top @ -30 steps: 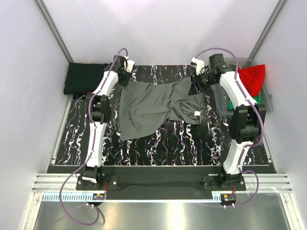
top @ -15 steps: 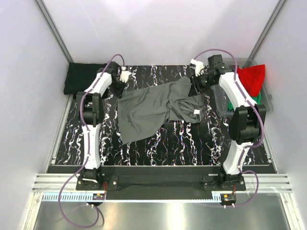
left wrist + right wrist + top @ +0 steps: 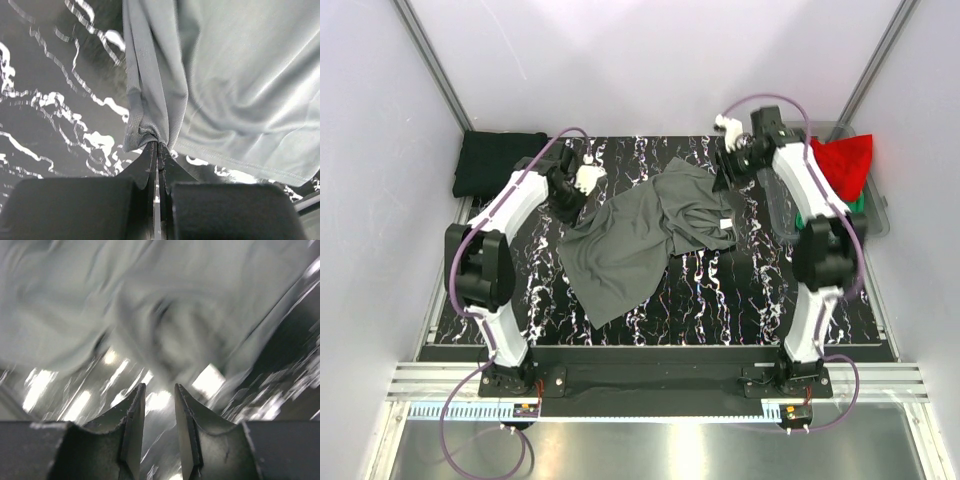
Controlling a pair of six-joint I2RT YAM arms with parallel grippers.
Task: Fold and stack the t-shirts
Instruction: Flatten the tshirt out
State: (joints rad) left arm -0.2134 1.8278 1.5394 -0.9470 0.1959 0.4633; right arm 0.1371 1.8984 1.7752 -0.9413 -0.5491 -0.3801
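Observation:
The large dark grey t-shirt [image 3: 630,235] lies rumpled in the middle of the marbled table, its right part folded over itself. My left gripper [image 3: 570,198] is at its far left corner and is shut on a bunched bit of the hem [image 3: 145,131]; its tips [image 3: 158,145] are pressed together. My right gripper [image 3: 724,180] hovers at the shirt's far right edge. Its jaws [image 3: 160,390] stand slightly apart with nothing between them, and the blurred grey cloth [image 3: 150,315] lies just beyond. A folded black t-shirt [image 3: 496,162] lies at the far left. A red t-shirt [image 3: 846,160] and a green one [image 3: 862,206] are in the bin.
The clear grey plastic bin [image 3: 782,215] stands at the right edge beside the right arm. White walls with metal posts close in the table on the left, back and right. A metal rail runs along the near edge by the arm bases.
The left arm has swung left and nearer, dragging the shirt's left corner with it; the shirt has shifted left and towards me. The right gripper has moved slightly away and stands off the cloth.

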